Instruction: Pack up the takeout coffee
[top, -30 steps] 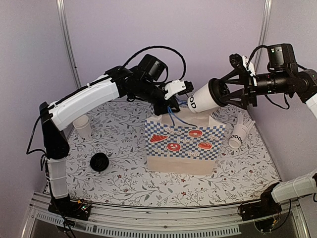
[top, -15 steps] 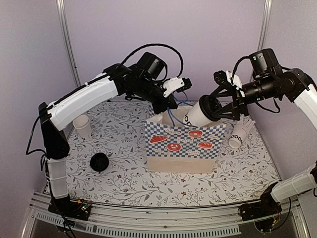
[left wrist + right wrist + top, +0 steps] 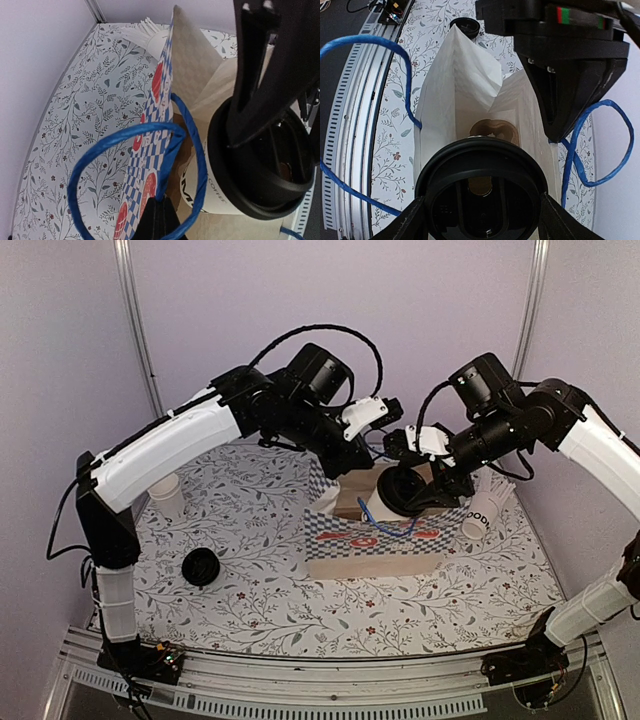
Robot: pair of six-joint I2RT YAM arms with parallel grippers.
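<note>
The takeout coffee [image 3: 378,502], a small white cup with a black lid [image 3: 480,195], is tilted at the mouth of the checkered paper bag [image 3: 385,537]. My right gripper [image 3: 418,486] is shut on the lid rim, with fingers [image 3: 402,224] on both sides. My left gripper [image 3: 350,462] is shut on the bag's rim at its blue handle [image 3: 125,137] and holds the bag tilted open. In the left wrist view the cup [image 3: 220,197] lies just inside the bag [image 3: 156,95], next to my left gripper [image 3: 160,216]. The right wrist view looks down into the bag's white inside [image 3: 465,95].
A plain white cup [image 3: 165,495] stands at the far left. A loose black lid [image 3: 202,567] lies front left. A lettered cup with white sticks [image 3: 483,510] stands right of the bag. The left arm's black wrist [image 3: 570,50] hangs close over the bag's mouth.
My right gripper has carried the coffee down and left from above the bag into its mouth. My left gripper has pulled the rim, and the bag now leans forward and open.
</note>
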